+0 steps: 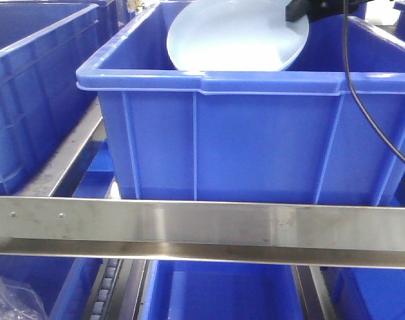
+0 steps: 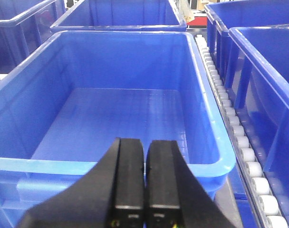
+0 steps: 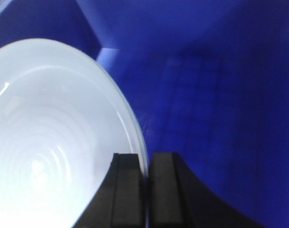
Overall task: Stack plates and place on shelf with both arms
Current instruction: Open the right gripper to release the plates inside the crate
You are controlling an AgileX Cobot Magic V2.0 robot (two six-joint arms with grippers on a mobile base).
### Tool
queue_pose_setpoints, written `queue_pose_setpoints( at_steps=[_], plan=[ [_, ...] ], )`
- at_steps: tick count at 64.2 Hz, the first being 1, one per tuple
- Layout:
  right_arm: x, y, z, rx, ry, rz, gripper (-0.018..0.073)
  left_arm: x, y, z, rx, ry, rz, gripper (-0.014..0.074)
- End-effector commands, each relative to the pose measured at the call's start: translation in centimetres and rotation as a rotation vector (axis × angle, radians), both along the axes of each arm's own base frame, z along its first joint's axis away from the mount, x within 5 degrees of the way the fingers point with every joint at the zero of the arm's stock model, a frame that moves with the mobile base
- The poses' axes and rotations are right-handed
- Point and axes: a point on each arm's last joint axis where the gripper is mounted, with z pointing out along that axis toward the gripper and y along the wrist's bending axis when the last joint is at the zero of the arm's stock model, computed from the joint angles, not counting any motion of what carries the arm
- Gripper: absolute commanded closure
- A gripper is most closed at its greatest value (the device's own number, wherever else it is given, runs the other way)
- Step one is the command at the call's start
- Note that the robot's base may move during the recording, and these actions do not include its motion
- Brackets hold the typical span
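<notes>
One plate (image 1: pixel 236 37) shows; whether a second lies under it I cannot tell. The left gripper (image 2: pixel 144 185) hangs over an empty blue bin (image 2: pixel 49 166), its fingers pressed together on nothing. The plate is tilted inside another blue bin (image 1: pixel 256 140). The right gripper (image 3: pixel 145 190) reaches down into that bin, pinching the plate's rim at its right edge.

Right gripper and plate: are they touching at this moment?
Touching. The right wrist view shows the plate rim pinched between the right gripper fingers, with no gap. The front view shows the gripper on the tilted plate's upper edge above the blue bin.
</notes>
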Motion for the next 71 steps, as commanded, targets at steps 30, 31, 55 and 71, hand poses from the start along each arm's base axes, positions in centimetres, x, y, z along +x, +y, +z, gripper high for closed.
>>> queue_pose_setpoints(
  at_steps=[30, 31, 55, 71],
  plan=[
    [-0.58, -0.22, 3.73, 0.023, -0.140, -0.007, 0.0270, 0.13, 0.21, 1.67, -0.018, -0.102, 0.024, 0.0511],
    [-0.58, -0.22, 3.73, 0.023, -0.140, -0.007, 0.0270, 0.13, 0.21, 1.67, -0.018, -0.102, 0.024, 0.0511],
    [-0.77, -0.35, 3.01, 0.005, -0.054, 0.005, 0.0053, 0.13, 0.21, 1.67, -0.018, -0.102, 0.024, 0.0511],
    [-1.07, -0.42, 3.52, 0.008, -0.068, 0.005, 0.0057, 0.13, 0.21, 1.67, -0.018, -0.102, 0.024, 0.0511]
  ],
)
